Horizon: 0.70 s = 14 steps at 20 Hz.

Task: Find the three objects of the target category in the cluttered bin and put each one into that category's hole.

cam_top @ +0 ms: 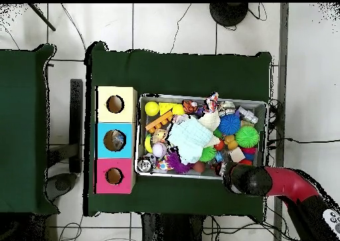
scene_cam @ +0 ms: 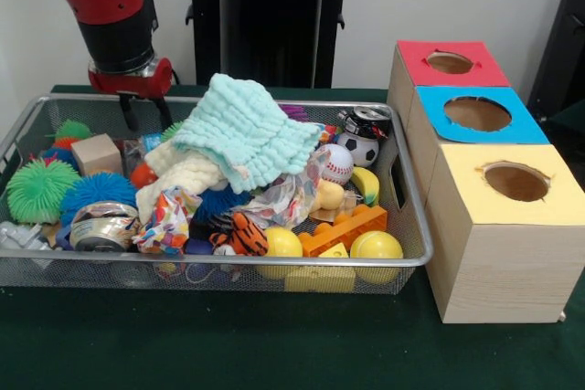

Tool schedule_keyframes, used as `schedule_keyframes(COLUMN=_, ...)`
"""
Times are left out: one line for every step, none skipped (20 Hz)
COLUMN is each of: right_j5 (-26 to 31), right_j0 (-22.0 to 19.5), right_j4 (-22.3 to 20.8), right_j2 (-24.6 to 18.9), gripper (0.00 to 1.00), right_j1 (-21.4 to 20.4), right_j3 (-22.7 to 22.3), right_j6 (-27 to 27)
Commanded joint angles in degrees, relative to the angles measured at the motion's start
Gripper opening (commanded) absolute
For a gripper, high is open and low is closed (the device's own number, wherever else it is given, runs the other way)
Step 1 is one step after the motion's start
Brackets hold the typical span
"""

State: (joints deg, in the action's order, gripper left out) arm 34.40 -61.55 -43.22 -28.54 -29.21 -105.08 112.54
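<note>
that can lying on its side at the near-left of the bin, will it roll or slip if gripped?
The can lies on its side, so a push would probably roll it, though the blue puff ball behind may check it. Its smooth metal wall looks slippery and likely dents under a hard squeeze. The gripper hangs farther back.

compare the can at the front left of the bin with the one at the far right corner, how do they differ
The near can lies on its side, its silvery round end facing the camera; the far can sits more upright, showing a dark top. The near can rests beside the blue puff ball, while the far can sits by the soccer ball, close to the red-topped hole. Both are small metal cans inside the bin.
</note>
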Motion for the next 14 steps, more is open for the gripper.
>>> schedule_keyframes(right_j5=-4.2, right_j0=2.3, right_j4=-4.8, right_j2=-3.5, gripper=1.0, right_j1=-1.3, right_j3=4.8, right_j6=-8.6)
schedule_keyframes(right_j5=-5.4, right_j0=2.5, right_j4=-5.4, right_j2=-3.4, gripper=1.0, right_j1=-1.3, right_j3=5.1, right_j6=-8.1)
schedule_keyframes(right_j5=-5.6, right_j0=2.3, right_j4=-5.2, right_j2=-3.6, gripper=1.0, right_j1=-1.2, right_j3=5.4, right_j6=-7.9)
schedule_keyframes(right_j5=-4.3, right_j0=1.6, right_j4=-3.8, right_j2=-4.3, gripper=1.0, right_j1=-0.8, right_j3=5.6, right_j6=-8.5)
schedule_keyframes(right_j5=-3.4, right_j0=1.0, right_j4=-2.6, right_j2=-4.9, gripper=1.0, right_j1=-0.6, right_j3=5.8, right_j6=-8.8)
schedule_keyframes(right_j5=-2.5, right_j0=0.7, right_j4=-1.8, right_j2=-5.3, gripper=1.0, right_j1=-0.6, right_j3=6.0, right_j6=-8.9)
schedule_keyframes(right_j5=-2.2, right_j0=0.5, right_j4=-1.0, right_j2=-5.2, gripper=1.0, right_j1=-0.7, right_j3=6.0, right_j6=-8.1)
schedule_keyframes(right_j5=-1.7, right_j0=0.4, right_j4=-0.6, right_j2=-5.4, gripper=1.0, right_j1=-0.8, right_j3=6.2, right_j6=-8.2)
schedule_keyframes(right_j5=-0.1, right_j0=-0.1, right_j4=0.8, right_j2=-5.9, gripper=1.0, right_j1=-0.5, right_j3=6.5, right_j6=-8.7)
schedule_keyframes(right_j5=0.8, right_j0=-0.2, right_j4=1.4, right_j2=-6.2, gripper=1.0, right_j1=-0.6, right_j3=6.6, right_j6=-9.1)
schedule_keyframes(right_j5=2.1, right_j0=-0.3, right_j4=2.4, right_j2=-6.3, gripper=1.0, right_j1=-0.6, right_j3=6.8, right_j6=-8.9)
schedule_keyframes(right_j5=2.6, right_j0=-0.2, right_j4=2.7, right_j2=-6.3, gripper=1.0, right_j1=-0.9, right_j3=6.9, right_j6=-8.9)
schedule_keyframes(right_j5=4.0, right_j0=0.0, right_j4=3.6, right_j2=-6.2, gripper=1.0, right_j1=-1.2, right_j3=7.2, right_j6=-8.8)
schedule_keyframes(right_j5=4.7, right_j0=0.1, right_j4=4.0, right_j2=-6.1, gripper=1.0, right_j1=-1.4, right_j3=7.4, right_j6=-8.8)
